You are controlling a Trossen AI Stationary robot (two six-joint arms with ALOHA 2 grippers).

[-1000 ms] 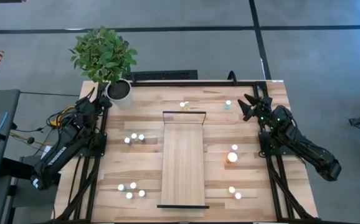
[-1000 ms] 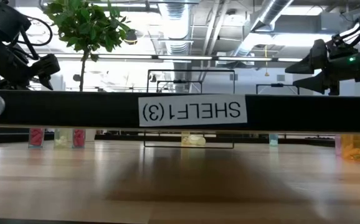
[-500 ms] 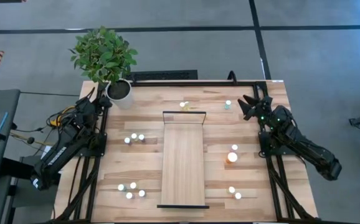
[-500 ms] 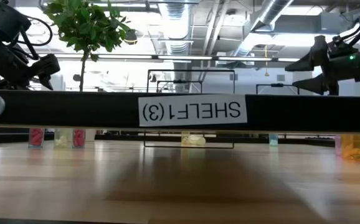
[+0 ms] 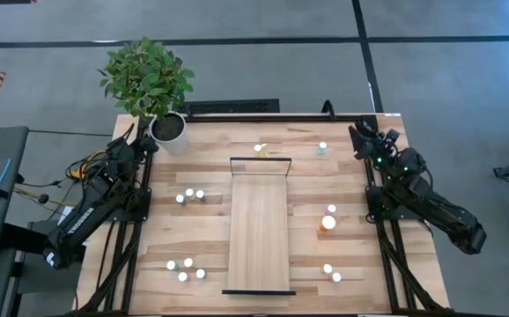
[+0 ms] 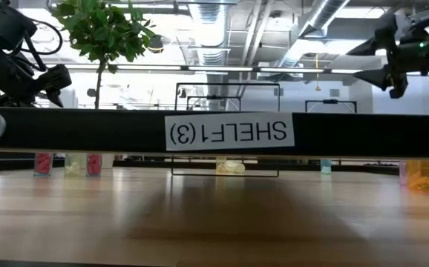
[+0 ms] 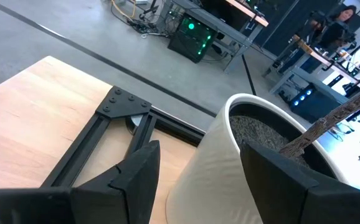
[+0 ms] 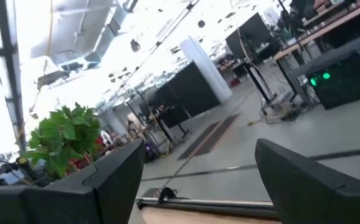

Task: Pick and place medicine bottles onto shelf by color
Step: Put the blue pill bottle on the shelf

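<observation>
In the middle of the table (image 5: 210, 158) lies the shelf (image 5: 258, 233), a long pale-wood panel with thin black bars at its ends, and small white-capped medicine bottles (image 5: 189, 194) sit in clusters on either side, a bigger orange bottle (image 5: 328, 223) among those on the right. From table height most bottles show below the shelf's black bar. The left gripper (image 5: 136, 132), by the plant pot (image 5: 168, 129), and the right gripper (image 5: 361, 134), raised over the far right corner, both stand spread with nothing between their fingers.

The shelf (image 5: 258, 226) lies flat, its light-wood panel running lengthwise, black frame bars at both ends. White-capped medicine bottles (image 5: 189, 195) stand around it: 3 to its left near the far end, 4 left near its near end, 2 beyond its far end, 5 on its right, including a larger orange bottle (image 5: 328, 223).
</observation>
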